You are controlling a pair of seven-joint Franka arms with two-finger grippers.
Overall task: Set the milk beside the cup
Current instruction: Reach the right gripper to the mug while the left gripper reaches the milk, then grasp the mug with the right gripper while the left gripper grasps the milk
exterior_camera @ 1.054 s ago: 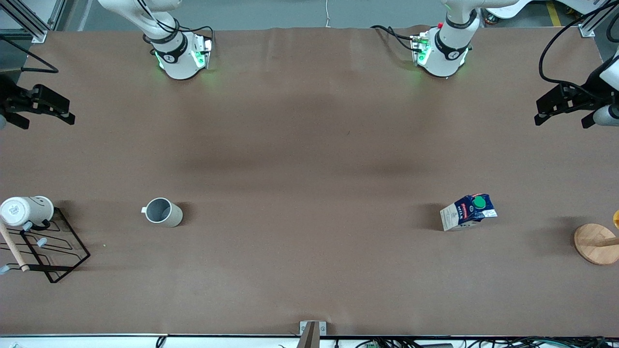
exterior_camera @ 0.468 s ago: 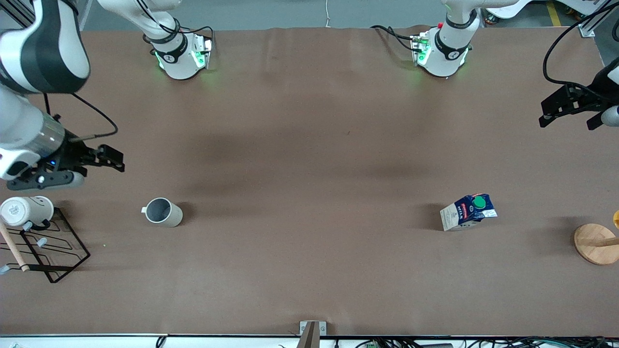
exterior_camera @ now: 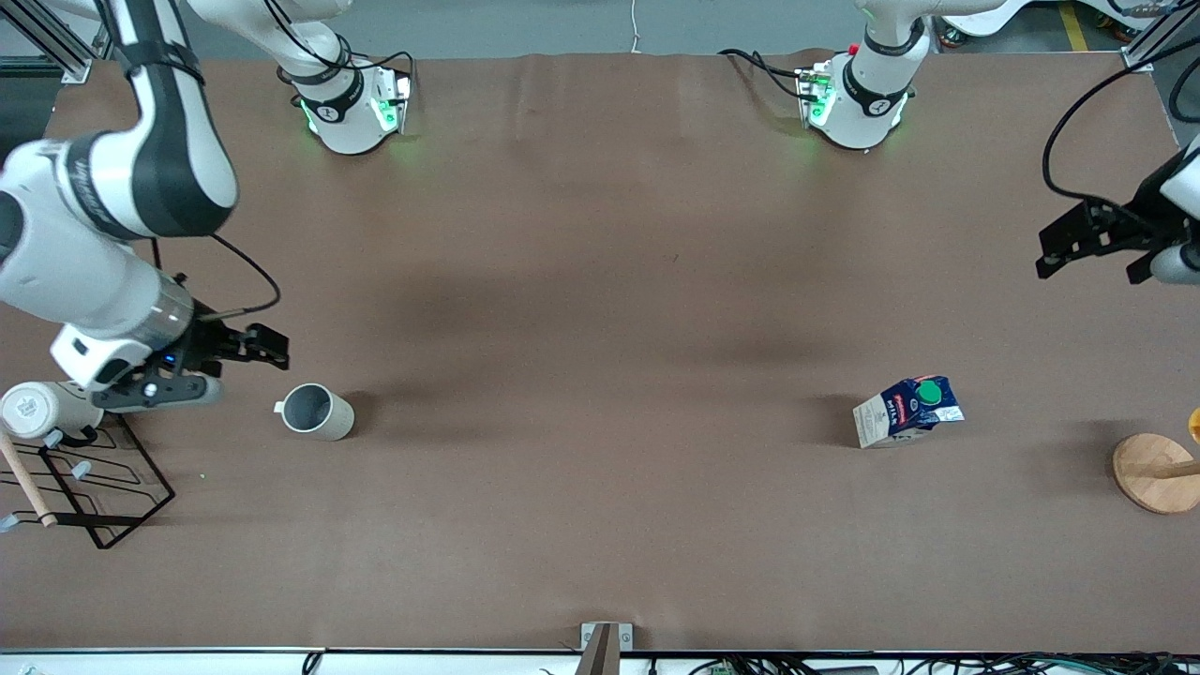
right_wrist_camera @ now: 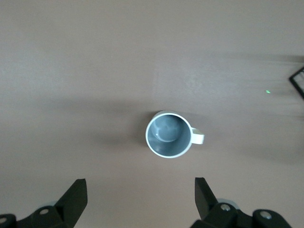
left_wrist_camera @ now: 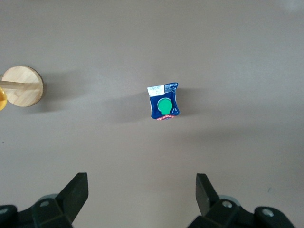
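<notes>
The milk (exterior_camera: 907, 412), a dark-blue and white carton with a green cap, stands on the brown table toward the left arm's end; it also shows in the left wrist view (left_wrist_camera: 164, 101). The cup (exterior_camera: 317, 412), beige-grey with a grey inside, stands upright toward the right arm's end and shows in the right wrist view (right_wrist_camera: 168, 134). My right gripper (exterior_camera: 272, 349) hangs open and empty over the table just beside the cup (right_wrist_camera: 141, 199). My left gripper (exterior_camera: 1092, 264) is open and empty, high over the table's edge at the left arm's end, well apart from the milk (left_wrist_camera: 141, 199).
A white mug (exterior_camera: 42, 408) sits on a black wire rack (exterior_camera: 103, 497) at the right arm's end, close to the right gripper. A round wooden base (exterior_camera: 1158, 472) with a stick (left_wrist_camera: 21, 86) stands at the left arm's end, beside the milk.
The right arm has swung in from the table's end and its gripper now hangs beside the cup. The left gripper has shifted slightly. Milk and cup have not moved.
</notes>
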